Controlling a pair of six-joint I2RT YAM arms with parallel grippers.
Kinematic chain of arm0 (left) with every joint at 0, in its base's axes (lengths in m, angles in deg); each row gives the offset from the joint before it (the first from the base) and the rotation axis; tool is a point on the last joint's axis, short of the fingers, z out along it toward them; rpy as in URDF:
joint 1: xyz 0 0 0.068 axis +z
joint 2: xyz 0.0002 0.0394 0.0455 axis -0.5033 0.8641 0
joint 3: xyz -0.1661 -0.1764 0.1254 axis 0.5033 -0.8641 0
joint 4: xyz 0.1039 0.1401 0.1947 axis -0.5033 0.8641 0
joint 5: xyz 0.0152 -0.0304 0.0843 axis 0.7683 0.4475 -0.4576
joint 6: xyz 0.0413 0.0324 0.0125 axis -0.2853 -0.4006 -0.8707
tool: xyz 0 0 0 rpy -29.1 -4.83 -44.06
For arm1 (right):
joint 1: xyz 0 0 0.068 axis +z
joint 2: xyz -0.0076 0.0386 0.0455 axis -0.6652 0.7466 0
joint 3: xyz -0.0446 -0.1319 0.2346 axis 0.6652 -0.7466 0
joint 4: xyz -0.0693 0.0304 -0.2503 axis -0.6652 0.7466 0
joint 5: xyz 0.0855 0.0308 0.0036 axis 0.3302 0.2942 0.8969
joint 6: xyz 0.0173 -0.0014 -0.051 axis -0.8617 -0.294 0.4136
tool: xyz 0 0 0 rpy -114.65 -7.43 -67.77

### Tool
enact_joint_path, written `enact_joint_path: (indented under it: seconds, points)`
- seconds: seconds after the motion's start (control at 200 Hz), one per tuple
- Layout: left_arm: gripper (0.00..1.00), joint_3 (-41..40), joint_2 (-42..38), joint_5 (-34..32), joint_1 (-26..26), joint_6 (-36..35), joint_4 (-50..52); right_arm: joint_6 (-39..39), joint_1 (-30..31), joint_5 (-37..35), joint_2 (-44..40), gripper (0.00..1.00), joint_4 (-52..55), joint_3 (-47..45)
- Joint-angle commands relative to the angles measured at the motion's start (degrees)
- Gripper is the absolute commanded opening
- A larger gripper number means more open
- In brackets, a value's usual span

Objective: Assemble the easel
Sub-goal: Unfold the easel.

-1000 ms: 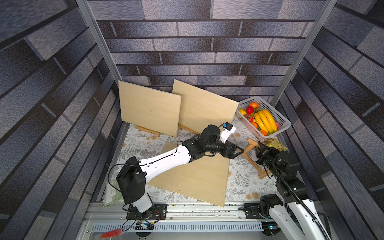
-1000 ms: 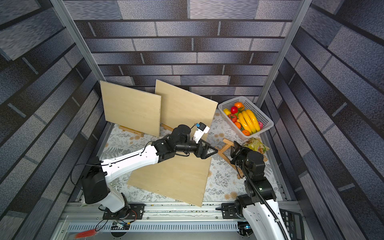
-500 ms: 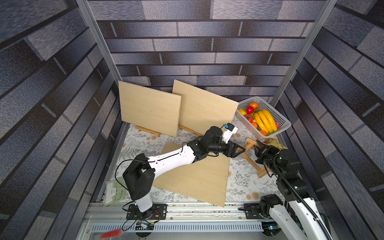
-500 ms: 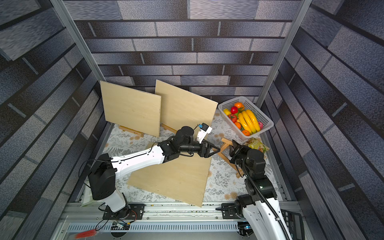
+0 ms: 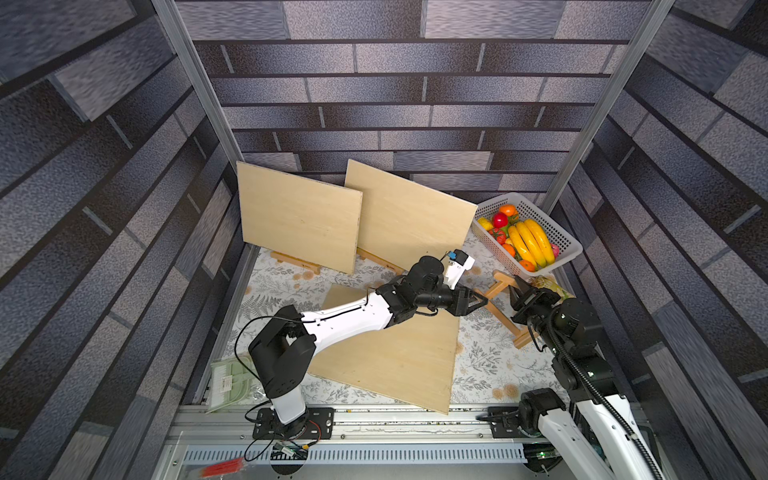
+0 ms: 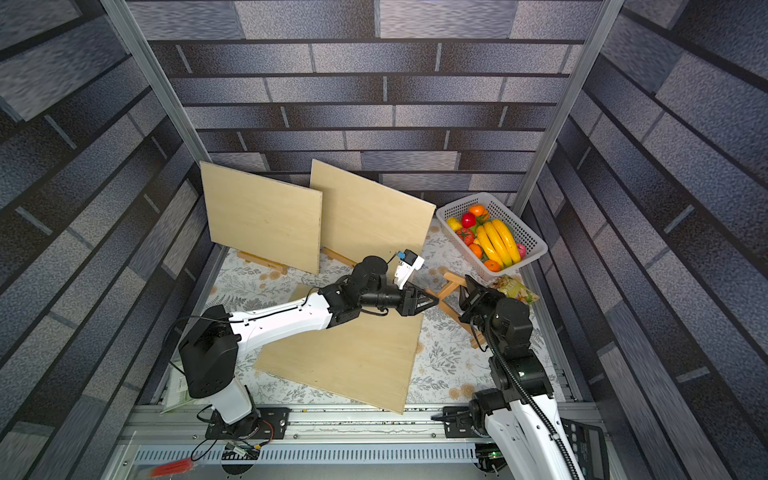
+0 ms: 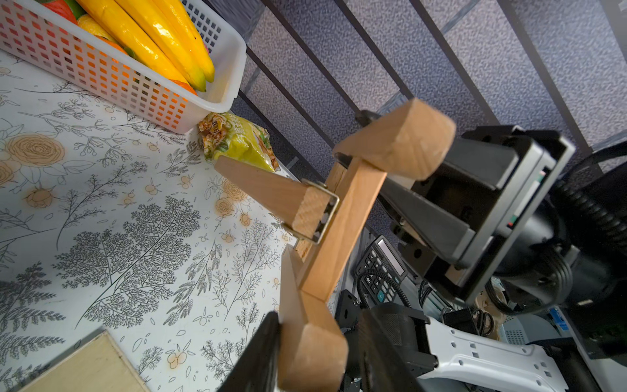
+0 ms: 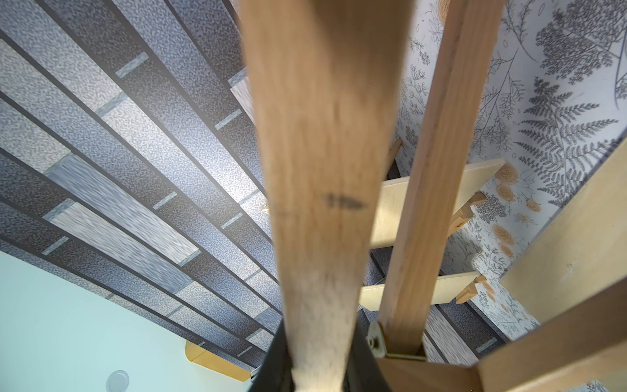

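The loose wooden easel (image 5: 505, 322) (image 6: 451, 313) is held up off the floral table at the right, near the basket. My right gripper (image 5: 518, 291) (image 8: 317, 356) is shut on one of its flat legs. My left gripper (image 5: 478, 301) (image 7: 322, 315) reaches in from the left and straddles the end of another leg (image 7: 312, 353). One finger (image 7: 268, 339) touches the wood. The other finger (image 7: 383, 325) stands a sliver off it, so the gripper is still open. The metal hinge (image 7: 325, 217) joins a third leg to the frame.
A plywood board (image 5: 395, 357) lies flat on the table under my left arm. Two boards (image 5: 299, 226) (image 5: 409, 226) stand on assembled easels at the back. A white fruit basket (image 5: 559, 239) and a snack packet (image 5: 550, 286) sit at the back right. A calculator (image 7: 383, 268) lies off the table's edge.
My left arm has reached right to the easel. Its jaws have narrowed around the leg end. The right gripper has kept its hold.
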Motion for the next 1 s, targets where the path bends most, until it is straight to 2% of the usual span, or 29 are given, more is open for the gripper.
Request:
enact_joint_path:
  seconds: [0.0,0.06,0.22,0.281,0.346,0.406,0.606,0.767,0.997]
  points:
    - [0.39,-1.0,-1.4,2.2,0.1,0.9,-3.6,-9.7,-0.2,0.4,-1.0,0.00,-4.3,-0.5]
    - [0.32,-1.4,-1.9,3.0,0.6,0.9,-3.4,-9.6,-0.1,0.9,-1.6,0.00,-3.4,-0.6]
    - [0.23,-1.2,-3.1,5.8,1.9,-1.0,-0.9,-9.7,-0.1,2.0,-3.9,0.00,0.6,-0.7]
    - [0.28,-1.3,-3.8,5.4,2.2,-2.5,0.9,-10.3,-0.1,2.4,-4.6,0.00,1.8,-0.7]
    - [0.45,-2.3,-5.0,3.8,2.5,-3.4,1.3,-10.6,-0.1,3.2,-5.0,0.00,3.1,-0.2]
    - [0.48,-2.9,-5.3,3.3,3.1,-3.4,0.8,-10.5,-0.2,3.9,-4.7,0.00,3.3,0.2]
    - [0.47,-1.4,-4.2,3.5,3.9,-2.7,-0.6,-10.2,-0.2,4.9,-3.8,0.00,1.6,0.4]
    - [0.42,-0.8,-3.0,7.3,3.8,-1.9,-1.9,-10.0,-0.2,5.0,-3.4,0.00,1.0,0.2]
    - [0.42,-0.9,-3.0,12.5,3.9,-2.0,-0.5,-9.8,-0.1,4.8,-3.7,0.00,0.5,-0.8]
